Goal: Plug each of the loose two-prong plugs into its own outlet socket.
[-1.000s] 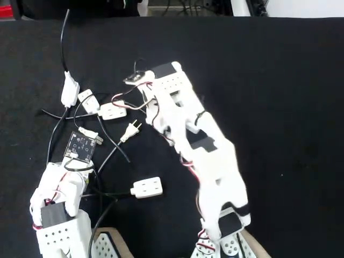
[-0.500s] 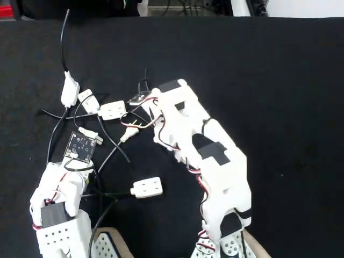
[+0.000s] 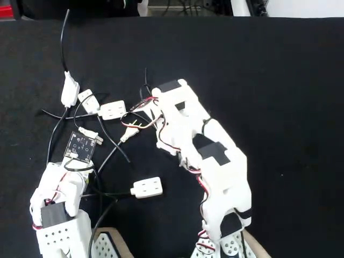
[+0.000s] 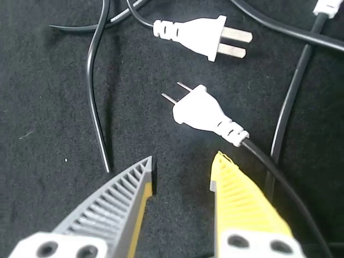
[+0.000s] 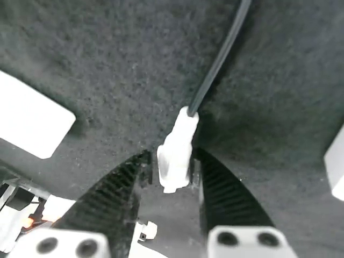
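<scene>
Plug [image 5: 176, 153] lay on cloth [image 5: 80, 54] between parted jaws of right gripper [image 5: 171, 156], not yet pinched. We judged it light, rigid and slick: pinch body's flat sides, not cord [image 5: 220, 54]. We saw left gripper [image 4: 183, 157] half open near second plug [image 4: 203, 110].

Brightly and evenly lit from overhead in the high view, with no hard shadows on the matte black felt table cover [image 3: 279, 107] and near-blown glare on the white plastic arm shells [image 3: 220, 166]. Softer in the left wrist view, with a faint shadow beside the white two-prong plug with thin round pins [image 4: 201, 110] and a thin sheen along the glossy black cable [image 4: 290, 102]. Dimmer in the right wrist view, bright on the small white plug body [image 5: 176, 142] and the other white things, deeply shaded under the right gripper [image 5: 171, 156].
</scene>
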Motion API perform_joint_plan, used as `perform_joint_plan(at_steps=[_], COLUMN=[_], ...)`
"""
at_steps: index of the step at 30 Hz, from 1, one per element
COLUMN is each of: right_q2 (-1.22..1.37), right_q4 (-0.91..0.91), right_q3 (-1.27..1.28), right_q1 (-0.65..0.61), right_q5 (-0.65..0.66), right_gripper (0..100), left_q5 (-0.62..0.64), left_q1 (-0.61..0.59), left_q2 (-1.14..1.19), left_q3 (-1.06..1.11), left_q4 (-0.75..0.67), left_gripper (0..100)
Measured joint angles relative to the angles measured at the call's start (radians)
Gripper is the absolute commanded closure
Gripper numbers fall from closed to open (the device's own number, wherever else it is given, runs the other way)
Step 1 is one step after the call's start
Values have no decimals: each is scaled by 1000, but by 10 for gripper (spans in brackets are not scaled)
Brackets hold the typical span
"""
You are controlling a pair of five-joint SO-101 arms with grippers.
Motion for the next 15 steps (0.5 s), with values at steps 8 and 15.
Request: perform_joint_plan(at_steps=[8,15], right_q2=[21,176], right_q4=[0,51], right_q3=[-9,-210], right_q1=[0,6], right_q5=[-5,-43], right_gripper=[874,982], left_q5=[0,0], left_q1=[0,0], left_q2=[0,0], left_q3=[0,0], left_q4=[0,0], left_gripper=[820,820])
